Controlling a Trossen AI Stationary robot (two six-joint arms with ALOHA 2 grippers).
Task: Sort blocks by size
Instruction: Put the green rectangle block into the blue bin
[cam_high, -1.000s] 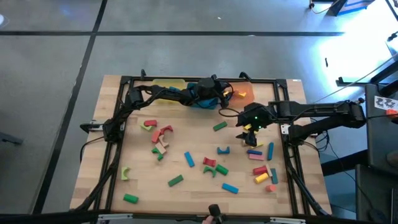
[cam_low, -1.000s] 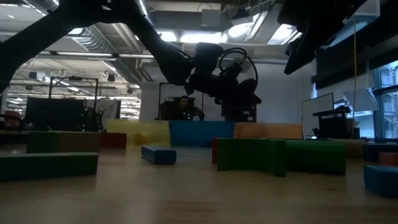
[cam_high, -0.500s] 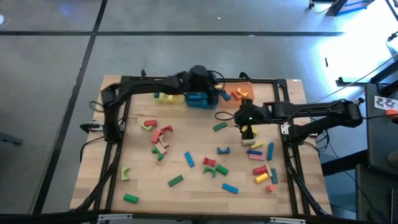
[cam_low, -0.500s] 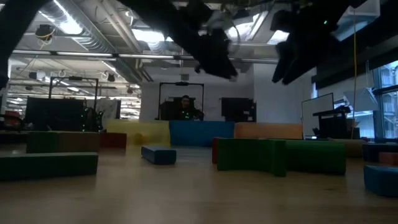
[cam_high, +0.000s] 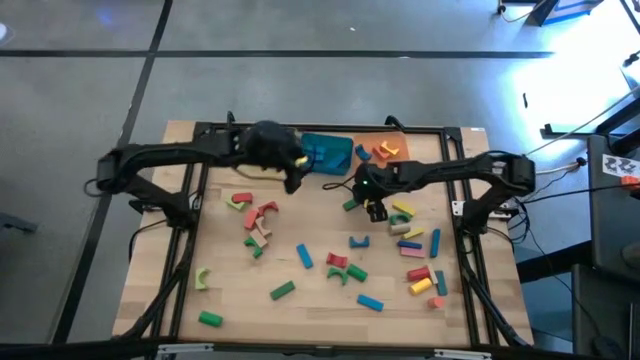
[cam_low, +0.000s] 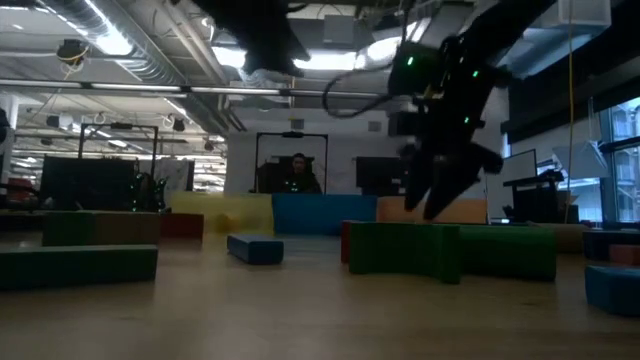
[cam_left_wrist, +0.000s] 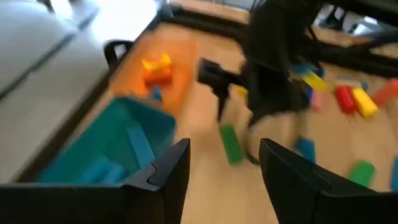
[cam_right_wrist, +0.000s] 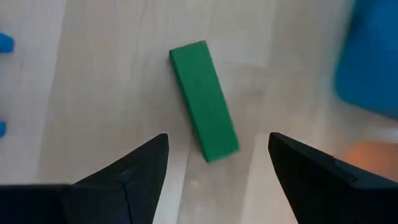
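Fingers spread and empty, the right gripper (cam_high: 374, 207) has swung from the yellow block to hover over the green bar (cam_right_wrist: 204, 117) lying near the teal tray (cam_high: 325, 151), its likely next pick, while the left gripper (cam_high: 296, 180), also open, has left that tray.

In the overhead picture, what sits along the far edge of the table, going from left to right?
Left gripper → teal plastic tray → orange tray holding small orange and yellow blocks.
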